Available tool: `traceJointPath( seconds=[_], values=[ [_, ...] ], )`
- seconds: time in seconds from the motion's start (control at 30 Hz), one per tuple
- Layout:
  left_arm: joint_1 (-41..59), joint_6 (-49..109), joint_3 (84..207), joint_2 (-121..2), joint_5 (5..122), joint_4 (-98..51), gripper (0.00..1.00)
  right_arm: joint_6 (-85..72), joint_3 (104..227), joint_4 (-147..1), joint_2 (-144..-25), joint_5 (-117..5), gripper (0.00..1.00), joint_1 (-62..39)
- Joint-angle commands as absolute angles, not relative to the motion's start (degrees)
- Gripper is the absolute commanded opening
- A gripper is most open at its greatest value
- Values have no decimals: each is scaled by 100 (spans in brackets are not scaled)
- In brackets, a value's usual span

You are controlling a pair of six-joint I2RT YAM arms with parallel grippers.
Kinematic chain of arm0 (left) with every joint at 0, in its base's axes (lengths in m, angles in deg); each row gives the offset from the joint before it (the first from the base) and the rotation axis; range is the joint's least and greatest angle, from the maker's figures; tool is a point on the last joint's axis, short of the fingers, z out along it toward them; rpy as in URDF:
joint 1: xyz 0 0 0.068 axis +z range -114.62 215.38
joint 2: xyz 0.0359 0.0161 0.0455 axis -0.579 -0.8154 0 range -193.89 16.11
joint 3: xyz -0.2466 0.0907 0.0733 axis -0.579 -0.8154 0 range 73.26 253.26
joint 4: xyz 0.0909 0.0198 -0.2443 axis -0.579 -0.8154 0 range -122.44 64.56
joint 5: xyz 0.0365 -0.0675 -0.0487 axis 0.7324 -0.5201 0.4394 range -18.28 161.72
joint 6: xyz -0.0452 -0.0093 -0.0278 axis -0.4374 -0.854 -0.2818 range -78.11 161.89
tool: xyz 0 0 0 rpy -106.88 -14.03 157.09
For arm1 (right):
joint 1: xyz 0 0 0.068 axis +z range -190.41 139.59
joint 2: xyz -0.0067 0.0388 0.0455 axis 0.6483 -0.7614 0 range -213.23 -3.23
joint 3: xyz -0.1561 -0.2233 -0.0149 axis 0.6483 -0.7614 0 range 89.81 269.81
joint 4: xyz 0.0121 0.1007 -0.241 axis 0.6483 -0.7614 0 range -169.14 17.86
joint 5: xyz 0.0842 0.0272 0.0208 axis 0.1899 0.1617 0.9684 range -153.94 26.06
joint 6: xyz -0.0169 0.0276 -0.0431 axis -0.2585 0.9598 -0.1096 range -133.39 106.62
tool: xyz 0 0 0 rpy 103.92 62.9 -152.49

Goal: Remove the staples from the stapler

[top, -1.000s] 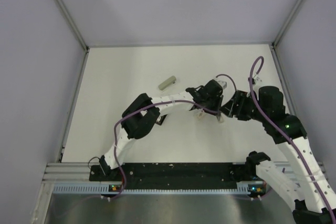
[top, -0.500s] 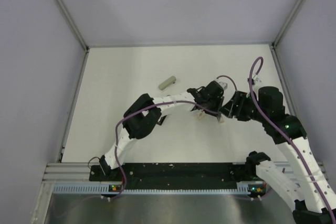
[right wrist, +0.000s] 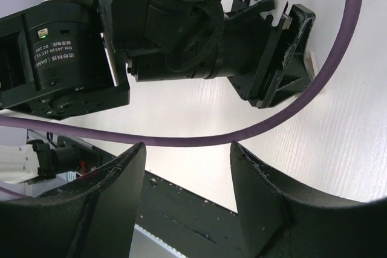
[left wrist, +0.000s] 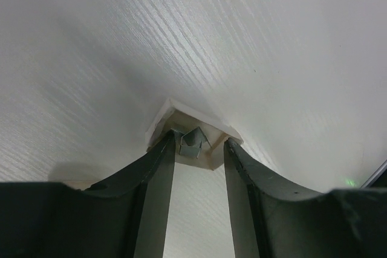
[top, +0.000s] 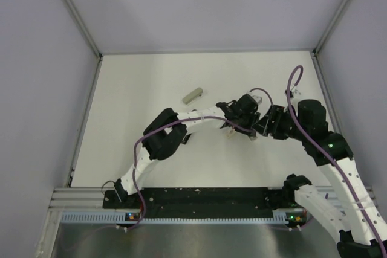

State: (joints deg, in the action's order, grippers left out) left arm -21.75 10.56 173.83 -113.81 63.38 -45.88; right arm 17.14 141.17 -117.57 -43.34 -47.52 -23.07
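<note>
In the left wrist view my left gripper point(left wrist: 199, 144) is open, its tips either side of a small beige squarish piece point(left wrist: 214, 156) on the white table. A short folded metal staple strip point(left wrist: 192, 142) lies on that piece, close to the left fingertip. In the top view the left gripper point(top: 245, 127) reaches to the right of centre, close to my right gripper point(top: 260, 126). The right gripper point(right wrist: 187, 149) is open and empty, facing the left arm's wrist point(right wrist: 181, 34). The black stapler is not clearly in view; a dark sliver point(top: 184, 139) peeks from under the left arm.
A pale olive-grey short bar point(top: 193, 95) lies left of the grippers. Beige pieces point(top: 231, 132) lie under the left gripper. A purple cable point(right wrist: 242, 131) runs across the right wrist view. Grey walls and metal rails enclose the white table point(top: 151, 83).
The left gripper has shifted slightly down and to the right, closer to the right gripper. The right arm has barely moved.
</note>
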Motion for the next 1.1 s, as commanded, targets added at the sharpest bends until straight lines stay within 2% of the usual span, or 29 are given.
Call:
traceJointPath(
  seconds=[0.0,0.03,0.2,0.8,1.07],
  values=[
    [-2184,1140,17574,-11273,6346,-4486,46,1659,14070,-11556,-4269,-4698,59,-2362],
    [-2193,1140,17574,-11247,6346,-4495,49,1659,14061,-11556,-4269,-4698,59,-2362],
    [-2184,1131,17591,-11159,6311,-4451,50,1667,14035,-11530,-4251,-4672,59,-2362],
    [-2210,1131,17513,-10623,6267,-4398,51,1799,14237,-11521,-4242,-4470,59,-2371],
    [-2202,1359,17179,-10149,6838,-4425,52,1764,14457,-11697,-4242,-4645,59,-2371]
  ],
)
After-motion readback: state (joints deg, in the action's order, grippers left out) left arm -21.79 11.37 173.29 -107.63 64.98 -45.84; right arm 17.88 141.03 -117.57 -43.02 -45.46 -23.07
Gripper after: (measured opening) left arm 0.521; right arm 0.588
